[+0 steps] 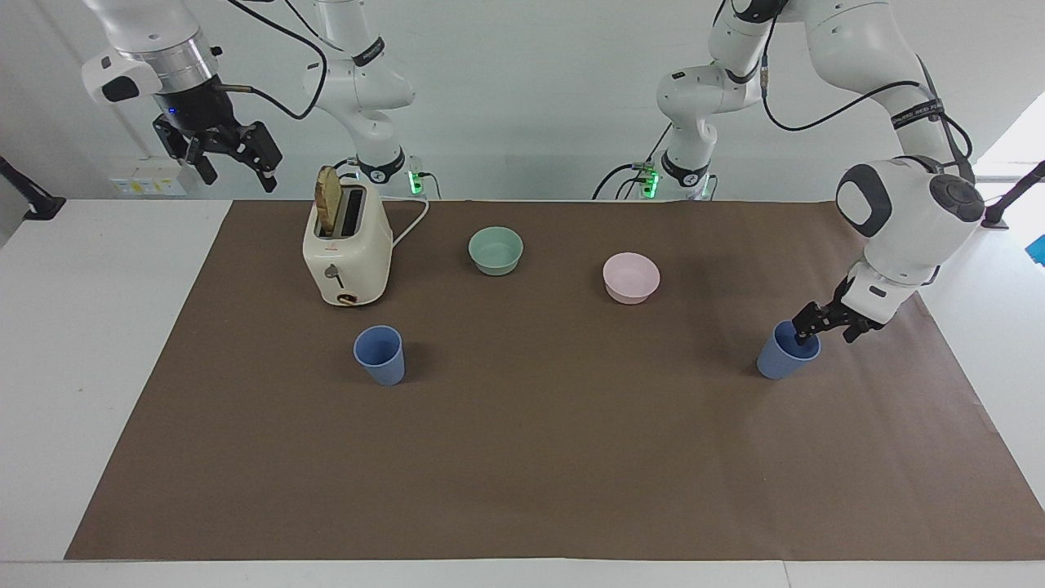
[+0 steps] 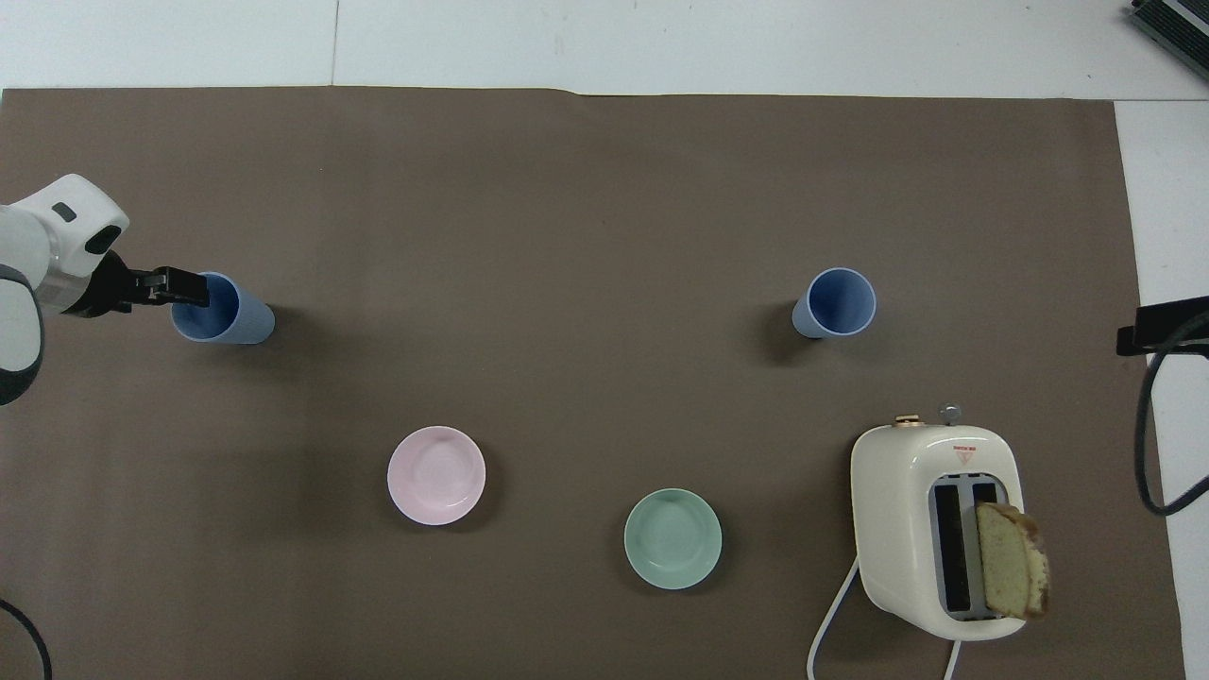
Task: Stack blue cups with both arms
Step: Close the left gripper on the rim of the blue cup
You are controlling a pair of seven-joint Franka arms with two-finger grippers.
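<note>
Nothing is stacked yet: the two small periwinkle-blue tapered plastic cups stand upright and well apart on the brown paper sheet (image 1: pixel 522 457) that covers the white desk (image 1: pixel 98 343). One blue cup (image 1: pixel 380 354) sits toward the right arm's end of the desk, just beside the cream two-slot toaster (image 1: pixel 347 249) and farther from the robots than it, untouched. The other blue cup (image 1: pixel 785 351) sits toward the left arm's end, and this is where the work is. The left gripper (image 1: pixel 826 324), black and two-fingered on a white jointed arm, is low at this cup's rim with its wrist angled down; its jaws are spread, one finger (image 2: pixel 184 289) dipping inside the cup's mouth and the other outside the wall (a rim pinch set up, by the look of it, but not closed). So the task is at its first grasp; left to do are closing on this cup, lifting it, bringing in the second cup, and nesting one in the other. The right gripper (image 1: pixel 219 152), also spread wide and holding nothing, waits raised in the air over the bare desk at its own end, near the toaster with its slice of bread (image 1: pixel 328 200). A mint-green round bowl (image 1: pixel 495 250) and a pale pink round bowl (image 1: pixel 631 278) sit between the cups, nearer the robots.
</note>
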